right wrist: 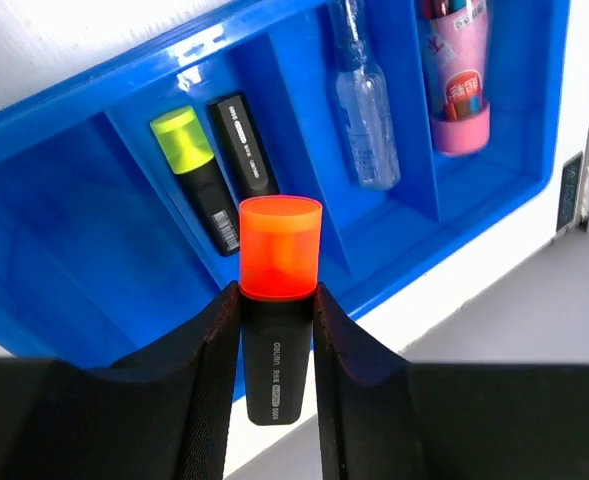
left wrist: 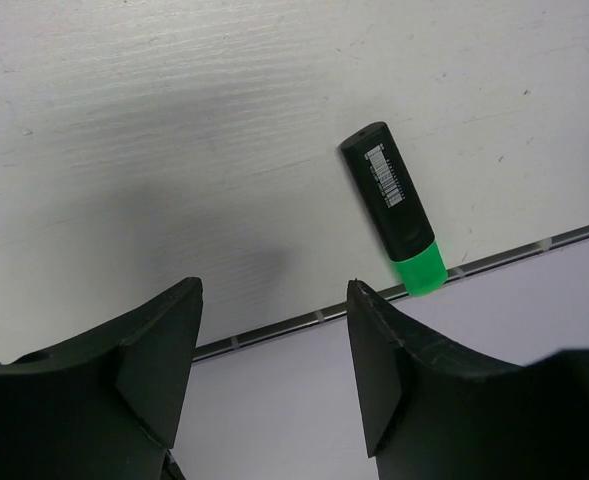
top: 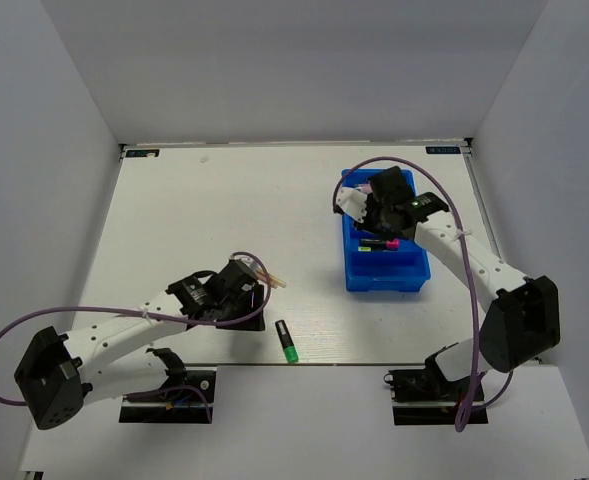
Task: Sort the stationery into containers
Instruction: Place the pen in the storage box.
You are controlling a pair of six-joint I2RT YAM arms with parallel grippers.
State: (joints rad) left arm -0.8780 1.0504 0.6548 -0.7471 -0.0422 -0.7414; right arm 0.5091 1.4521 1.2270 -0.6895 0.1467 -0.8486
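Orange-capped highlighter (right wrist: 279, 250) being clamped between fingers of right gripper (right wrist: 277, 300), being held over blue bin (right wrist: 64, 110). Yellow-capped highlighter (right wrist: 196, 170) and black highlighter (right wrist: 244, 145) being contained in one compartment, clear bottle (right wrist: 366, 120) in next, pink tube (right wrist: 456, 80) beyond. Left gripper (left wrist: 274, 310) being held above table (left wrist: 174, 100), fingers apart, nothing between. Green-capped highlighter (left wrist: 394, 205) lying near, by table's edge.

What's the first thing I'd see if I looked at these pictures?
The bright blue bin, right of the middle of the table, jumps out first. Over it, the right claw grips an orange-capped highlighter. A green-capped highlighter lies alone near the table's front edge.
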